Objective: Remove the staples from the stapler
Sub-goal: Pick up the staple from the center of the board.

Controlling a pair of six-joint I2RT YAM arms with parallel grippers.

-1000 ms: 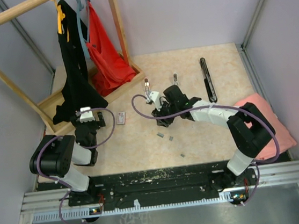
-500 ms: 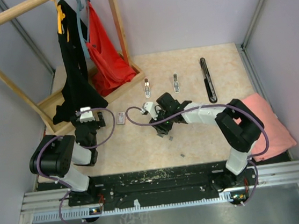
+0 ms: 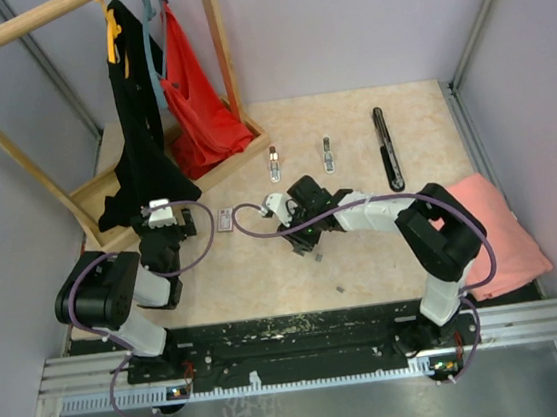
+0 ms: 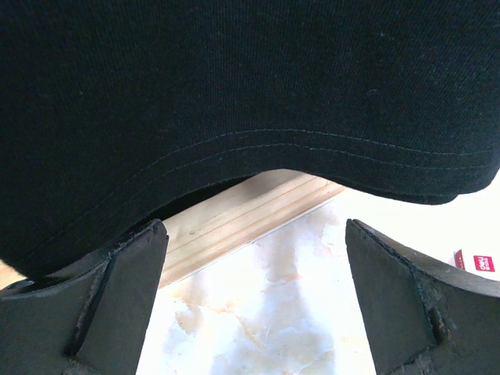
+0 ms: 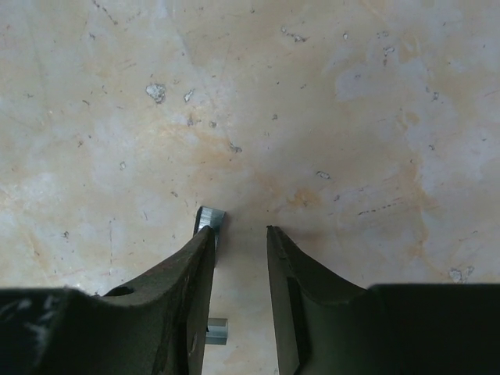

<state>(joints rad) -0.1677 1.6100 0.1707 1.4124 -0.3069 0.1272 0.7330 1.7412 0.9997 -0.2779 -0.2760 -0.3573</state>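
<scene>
Silvery staples [image 5: 209, 218], short flat strip, on mottled beige table [image 5: 351, 117].

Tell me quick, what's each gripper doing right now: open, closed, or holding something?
Left gripper: wide open, holding nothing.
Right gripper: open only narrowly, nothing between its fingers; a piece of the staples lies just outside one fingertip.

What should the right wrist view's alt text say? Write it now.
The right hand points down at a marbled beige tabletop, its fingers narrowly apart with nothing between the tips. One short silvery staple strip lies at one fingertip; another piece lies nearer the camera.
</scene>
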